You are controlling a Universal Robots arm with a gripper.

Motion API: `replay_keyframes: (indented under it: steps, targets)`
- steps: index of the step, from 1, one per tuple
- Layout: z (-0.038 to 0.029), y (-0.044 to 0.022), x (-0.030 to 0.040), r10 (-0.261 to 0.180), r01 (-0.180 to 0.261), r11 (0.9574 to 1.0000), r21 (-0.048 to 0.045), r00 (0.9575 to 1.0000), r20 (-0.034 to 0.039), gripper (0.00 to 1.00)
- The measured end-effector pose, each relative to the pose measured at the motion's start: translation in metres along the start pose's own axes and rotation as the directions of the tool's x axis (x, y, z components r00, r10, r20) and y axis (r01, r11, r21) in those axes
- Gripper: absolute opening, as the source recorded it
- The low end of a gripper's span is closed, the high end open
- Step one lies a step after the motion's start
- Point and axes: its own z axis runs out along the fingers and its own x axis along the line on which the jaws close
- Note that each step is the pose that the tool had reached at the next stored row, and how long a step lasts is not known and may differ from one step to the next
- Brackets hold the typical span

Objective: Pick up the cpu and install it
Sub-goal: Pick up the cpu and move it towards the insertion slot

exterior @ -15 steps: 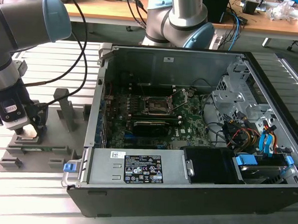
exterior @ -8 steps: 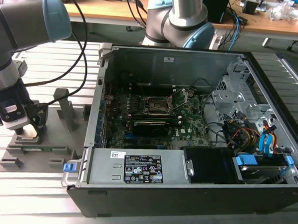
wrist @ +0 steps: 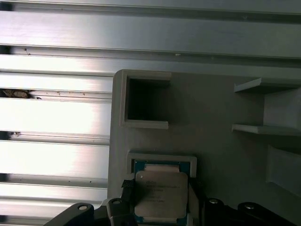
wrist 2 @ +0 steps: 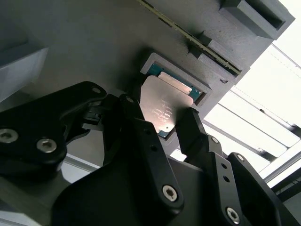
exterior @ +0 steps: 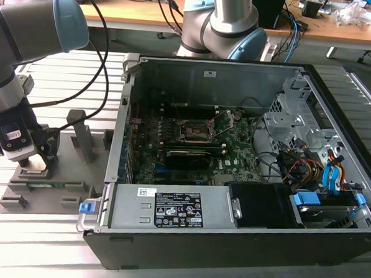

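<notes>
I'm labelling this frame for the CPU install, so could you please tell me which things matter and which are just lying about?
Part of the job: cpu, gripper, grey holder, cpu socket, computer case.
Just lying about: power supply, long dark card, desk cables.

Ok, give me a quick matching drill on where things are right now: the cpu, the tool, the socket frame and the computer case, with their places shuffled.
Things
1. small silvery-grey square cpu
2. black tool
3. black square socket frame
4. big black open computer case

Places
A. on the green board inside the case
B. in a square recess of the grey holder plate
C. on the slatted metal table, towards the exterior view's right
D. right at the chip, over the holder plate

Pairs: 1-B, 2-D, 3-A, 4-C
</notes>
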Motion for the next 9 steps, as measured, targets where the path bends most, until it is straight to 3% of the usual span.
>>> replay_keyframes:
  steps: [6, 9]
  targets:
    - [-0.0001, 0.0, 0.0, 0.0, 0.0, 1.0, -0.0001, 1.0, 0.0002, 0.54]
    - [-0.0088, -0.0002, 0.0001, 0.0, 0.0, 1.0, 0.0, 1.0, 0.0001, 0.54]
